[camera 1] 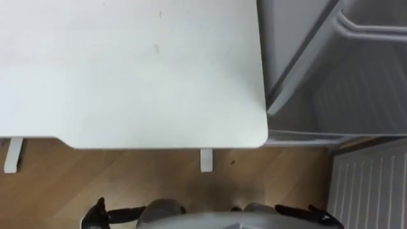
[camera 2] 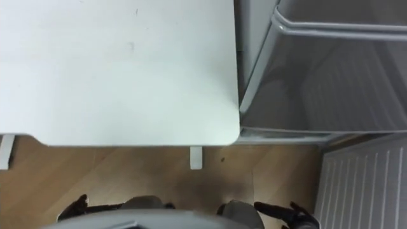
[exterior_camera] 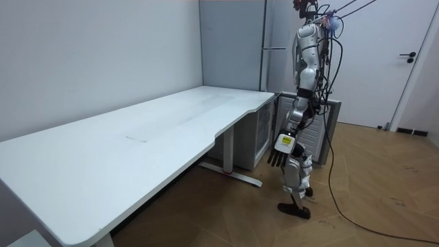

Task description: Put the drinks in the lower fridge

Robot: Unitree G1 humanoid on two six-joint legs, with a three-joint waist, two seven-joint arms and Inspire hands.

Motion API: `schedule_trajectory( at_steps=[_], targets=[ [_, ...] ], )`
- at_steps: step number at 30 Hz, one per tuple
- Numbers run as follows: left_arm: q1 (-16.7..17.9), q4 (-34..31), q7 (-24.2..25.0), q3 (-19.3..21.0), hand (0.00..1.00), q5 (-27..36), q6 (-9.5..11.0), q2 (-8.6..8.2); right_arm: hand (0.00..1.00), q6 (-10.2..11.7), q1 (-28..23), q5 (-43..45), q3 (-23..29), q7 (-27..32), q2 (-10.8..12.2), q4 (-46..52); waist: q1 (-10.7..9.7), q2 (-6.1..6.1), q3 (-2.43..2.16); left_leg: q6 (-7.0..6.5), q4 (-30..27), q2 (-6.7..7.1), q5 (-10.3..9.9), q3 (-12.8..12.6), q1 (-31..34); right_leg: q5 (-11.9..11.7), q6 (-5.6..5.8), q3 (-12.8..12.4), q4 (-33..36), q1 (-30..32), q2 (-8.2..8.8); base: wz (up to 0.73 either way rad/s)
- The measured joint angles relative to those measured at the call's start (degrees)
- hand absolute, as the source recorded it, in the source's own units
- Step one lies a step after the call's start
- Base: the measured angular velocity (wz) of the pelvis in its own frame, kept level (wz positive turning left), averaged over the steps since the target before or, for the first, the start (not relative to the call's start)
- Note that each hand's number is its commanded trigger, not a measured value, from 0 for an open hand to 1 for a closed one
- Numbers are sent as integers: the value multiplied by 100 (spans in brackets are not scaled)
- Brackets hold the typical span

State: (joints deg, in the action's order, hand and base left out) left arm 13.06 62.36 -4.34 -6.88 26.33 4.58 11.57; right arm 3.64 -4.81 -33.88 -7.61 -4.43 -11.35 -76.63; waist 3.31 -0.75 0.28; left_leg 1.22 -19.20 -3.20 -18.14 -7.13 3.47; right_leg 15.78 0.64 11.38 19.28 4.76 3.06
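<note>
The white desk [camera 1: 127, 76] spreads from the left to the far side, its top bare; the fridge [camera 1: 305, 38] stands at its right end, the lower compartment [camera 1: 356, 89] open and its ribbed door [camera 1: 369, 184] swung near; the robot stands on the wooden floor [camera 1: 127, 178] facing both. The left hand [exterior_camera: 277, 158] hangs at its side, fingers straight, holding nothing; the right hand [camera 2: 289, 214] sits low, open and empty. Where the drinks lie cannot be told; likely the closing step, calling for pushing the fridge door shut.
</note>
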Motion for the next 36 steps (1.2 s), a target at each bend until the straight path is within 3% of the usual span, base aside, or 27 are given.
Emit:
schedule_trajectory(
  at_steps=[4, 6, 8, 11, 17, 20, 25, 29, 31, 32, 33, 34, 35, 36],
  targets=[
    [76, -8, -15, 22, 0, 17, -4, -20, 0, 4, -191, 124, 53, 193, 12, 345, -64, -16, 9, 13, 275, 4, 38, 17, -332, -56, 10, -26, -253, -309, -48, -6],
    [195, -147, -55, 228, 0, -34, -11, -83, 0, 2, -335, 380, 298, 413, 51, 481, -218, -22, 4, 15, 367, 9, 40, 76, -475, -100, 34, -8, -467, -542, -78, 11],
    [214, -212, -55, 425, 0, -232, -11, -125, 0, 7, -451, 773, 467, 628, 65, 561, -248, -14, -3, 15, 413, 9, 40, 114, -519, -140, 46, 11, -581, -613, -99, 0],
    [191, -203, -108, 568, 0, -352, -16, -152, 0, 4, -516, 1158, 470, 1077, 69, 571, -238, -14, -22, 10, 588, 13, 68, 112, -631, -175, 45, -29, -675, -655, -121, -12],
    [233, -170, -174, 737, 0, -648, -121, -155, 0, -6, -633, 1462, 670, 1792, 66, 631, -154, 4, -1, 6, 898, 45, 170, 179, -956, -213, 43, -212, -756, -775, -149, -17],
    [216, -192, -181, 970, 0, -858, -161, -160, 0, -3, -649, 1895, 980, 2003, 63, 851, -210, -27, 17, 3, 918, 57, 173, 261, -1018, -213, 43, -340, -760, -868, -155, -10],
    [154, -278, -314, 1126, 0, -1078, -153, -132, 0, -4, -706, 2455, 1497, 2399, 56, 2138, -454, -86, 28, -26, 994, 71, 225, 272, -1117, -213, 43, -370, -683, -867, -149, -8],
    [151, -541, -342, 1385, 0, -1461, -81, -112, 0, 105, -900, 3305, 1960, 2868, -9, 3976, -592, -298, 13, -41, 1000, 75, 242, 259, -1182, -213, 43, -555, -626, -841, -170, -14],
    [163, -560, -336, 1482, 0, -1696, -22, -67, 0, 199, -856, 3668, 2253, 3108, -103, 4450, -591, -323, 1, -64, 1019, 36, 264, 312, -1293, -212, 42, -601, -334, -682, -212, -37],
    [193, -592, -337, 1522, 0, -1859, -26, -32, 0, 296, -758, 3875, 2325, 3252, -225, 4633, -601, -321, 71, -116, 1103, -148, 302, 678, -1417, -49, -27, -643, 154, -338, -368, -82],
    [279, -638, -331, 1745, 0, -1994, -8, 60, 0, 418, -699, 4015, 2436, 3293, -231, 4859, -602, -271, 16, -110, 1081, -330, 298, 910, -1400, -127, -307, -903, -350, 56, -788, -96],
    [293, -622, -330, 1926, 0, -2034, -11, 108, 0, 464, -693, 4117, 2449, 3332, -229, 5018, -640, -371, 40, -93, 976, -344, 287, 862, -1337, -442, -450, -956, -784, 241, -898, -59],
    [332, -470, -342, 2143, 0, -2031, -7, 121, 0, 520, -803, 4158, 2526, 3514, -321, 5332, -835, -487, 47, 160, 759, -377, 156, 707, -1232, -1326, -525, -693, -847, 304, -874, 8],
    [301, -407, -353, 2139, 0, -2022, -10, 117, 0, 498, -928, 4154, 2743, 3741, -442, 5357, -996, -495, 21, 228, 814, -407, 104, 469, -1221, -1316, -538, -659, -846, 199, -872, 34]
  ],
)
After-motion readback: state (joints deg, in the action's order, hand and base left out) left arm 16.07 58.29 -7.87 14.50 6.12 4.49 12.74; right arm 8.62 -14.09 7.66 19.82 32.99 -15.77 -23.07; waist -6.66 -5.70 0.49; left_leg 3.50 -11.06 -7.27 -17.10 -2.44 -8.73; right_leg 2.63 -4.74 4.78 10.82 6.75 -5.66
